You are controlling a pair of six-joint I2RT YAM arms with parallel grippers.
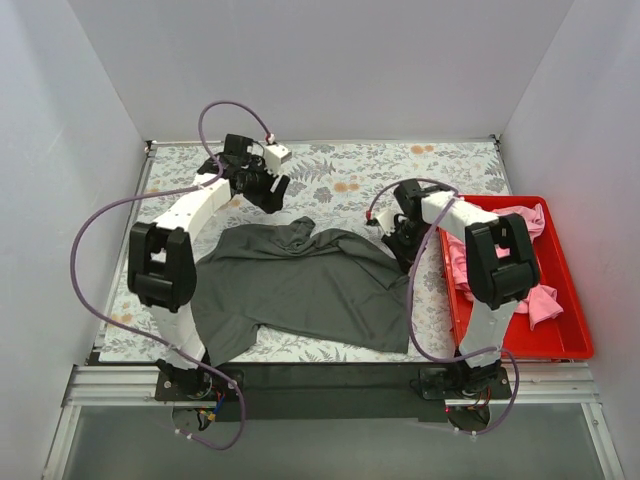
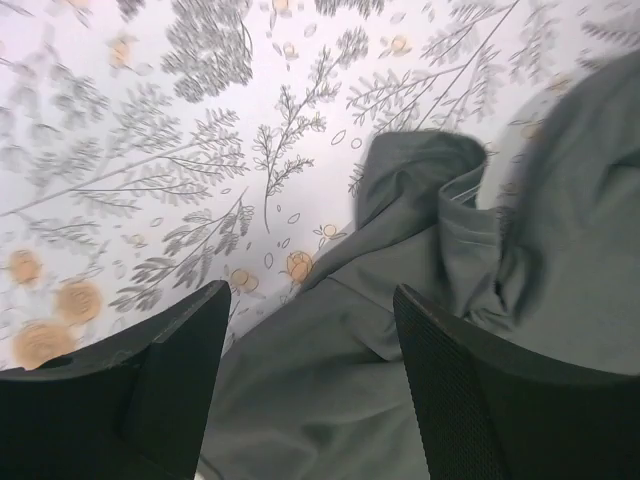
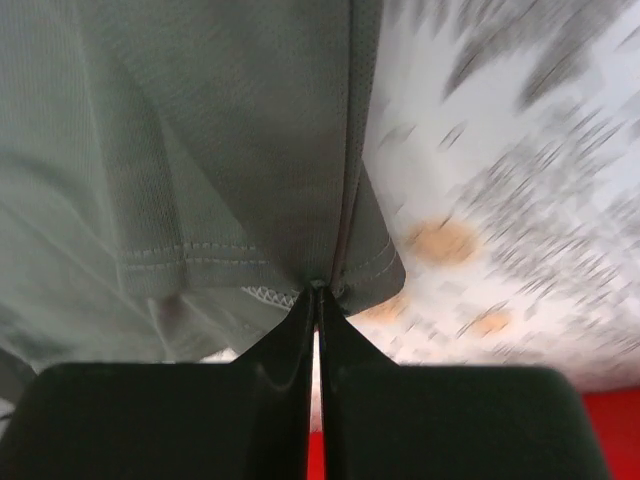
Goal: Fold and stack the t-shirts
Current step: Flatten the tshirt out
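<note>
A large dark charcoal t-shirt [image 1: 300,290] lies crumpled and partly spread on the floral cloth in the middle. My left gripper [image 1: 268,192] hangs above its bunched far edge. In the left wrist view this gripper [image 2: 312,290] is open, with the grey t-shirt [image 2: 350,380] below the gap and nothing held. At the shirt's right edge my right gripper [image 1: 400,246] is down low. The right wrist view shows that gripper [image 3: 318,290] shut on a stitched hem corner of the grey shirt [image 3: 220,150]. Pink t-shirts [image 1: 522,216] lie heaped in the tray.
A red plastic tray [image 1: 565,345] stands along the right side, close behind my right arm. The floral table cloth [image 1: 340,170] covers the table up to the white walls at the back and both sides.
</note>
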